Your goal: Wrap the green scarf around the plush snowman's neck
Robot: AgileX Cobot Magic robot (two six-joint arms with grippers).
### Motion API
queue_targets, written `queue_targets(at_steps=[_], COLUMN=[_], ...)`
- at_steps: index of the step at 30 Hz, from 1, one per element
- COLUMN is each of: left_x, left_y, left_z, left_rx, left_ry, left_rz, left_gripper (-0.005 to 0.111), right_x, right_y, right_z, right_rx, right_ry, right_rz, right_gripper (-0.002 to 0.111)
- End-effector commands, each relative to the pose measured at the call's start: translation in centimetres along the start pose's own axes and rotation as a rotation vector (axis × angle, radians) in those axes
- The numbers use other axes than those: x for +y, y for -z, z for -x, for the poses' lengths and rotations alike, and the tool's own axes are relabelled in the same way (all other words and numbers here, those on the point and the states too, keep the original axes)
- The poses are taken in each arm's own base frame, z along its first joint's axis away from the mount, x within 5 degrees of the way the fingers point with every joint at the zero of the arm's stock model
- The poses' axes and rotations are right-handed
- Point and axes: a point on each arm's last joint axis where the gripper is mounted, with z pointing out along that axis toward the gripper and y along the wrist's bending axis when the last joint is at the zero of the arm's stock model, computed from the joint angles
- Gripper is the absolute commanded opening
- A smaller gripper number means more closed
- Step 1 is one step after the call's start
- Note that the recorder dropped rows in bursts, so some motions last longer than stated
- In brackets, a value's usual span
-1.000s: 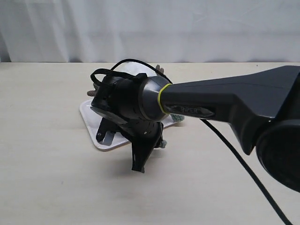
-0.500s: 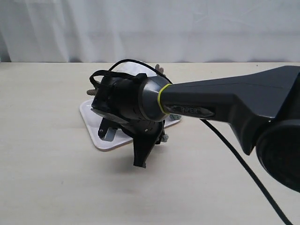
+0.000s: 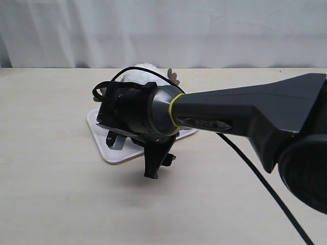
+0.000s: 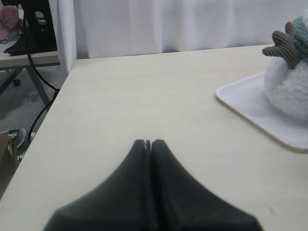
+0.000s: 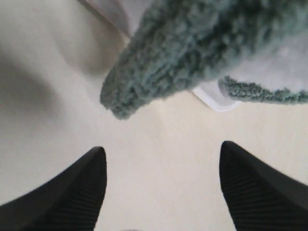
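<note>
The plush snowman sits on a white tray, with one brown branch arm sticking out. The green scarf lies around its neck. In the exterior view my right arm hides most of the snowman; only its white top shows. My right gripper is open just off the tray's near corner. A loose scarf end hangs beyond its fingertips, touching neither. A second scarf strip lies beside it. My left gripper is shut and empty, raised over the table, well away from the tray.
The tray's corner pokes out under the scarf end. The table's edge runs beside my left gripper, with a cable and floor beyond it. A black cable trails from my right arm across the table.
My right gripper has gone from shut to partly open, letting go of the scarf end. It has shifted slightly left, uncovering more of the snowman's white top.
</note>
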Motion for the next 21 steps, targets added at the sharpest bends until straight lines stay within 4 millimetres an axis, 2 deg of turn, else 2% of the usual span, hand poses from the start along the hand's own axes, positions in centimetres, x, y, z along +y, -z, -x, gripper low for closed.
queue_targets(at_steps=[1, 7, 18, 21], left_x=[0.0, 0.0, 0.0, 0.0], left_y=[0.0, 0.0, 0.0, 0.0], left_z=[0.0, 0.0, 0.0, 0.0], left_rx=[-0.011, -0.011, -0.011, -0.011], left_ry=[0.003, 0.003, 0.003, 0.003], left_rz=[0.003, 0.003, 0.003, 0.003], left_gripper=[0.000, 0.000, 0.000, 0.000], right_x=[0.1, -0.8, -3.6, -4.2], right_y=[1.9, 5.7, 10.6, 11.7], right_z=[-0.3, -1.1, -3.8, -3.5], right_rx=[-0.030, -0.117, -0.236, -0.366], right_ry=[-0.007, -0.027, -0.156, -0.208], right_rz=[-0.006, -0.034, -0.034, -0.034], right_gripper=[0.063, 0.054, 0.022, 0.012])
